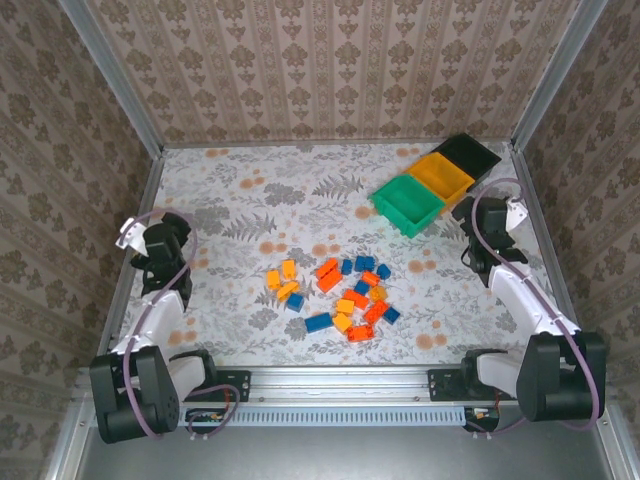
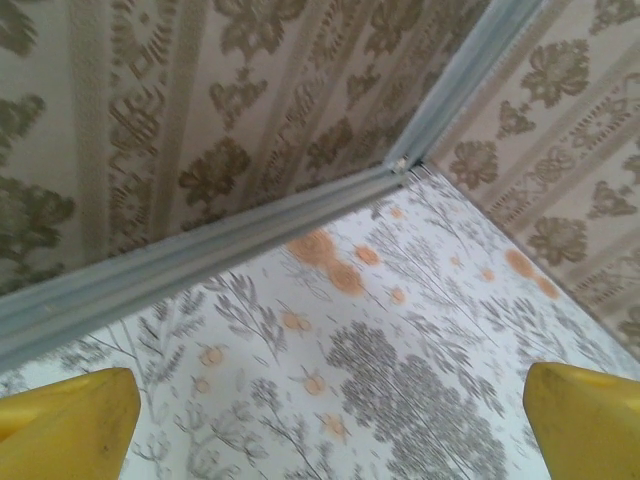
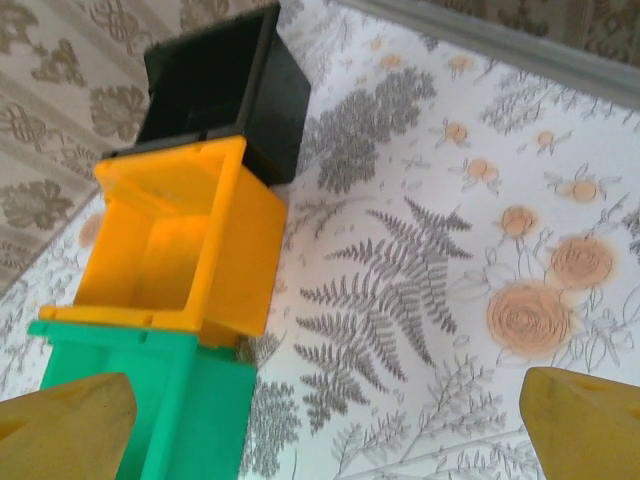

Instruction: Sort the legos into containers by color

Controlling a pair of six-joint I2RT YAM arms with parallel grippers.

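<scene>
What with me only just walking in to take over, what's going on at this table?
Nothing is being handled yet. The left gripper and right gripper are both open and empty, out at the sides of the table. The legos lie in a loose pile mid-table, unsorted. The green bin, yellow-orange bin and black bin sit in a row at the far right, with no bricks visible inside.
</scene>
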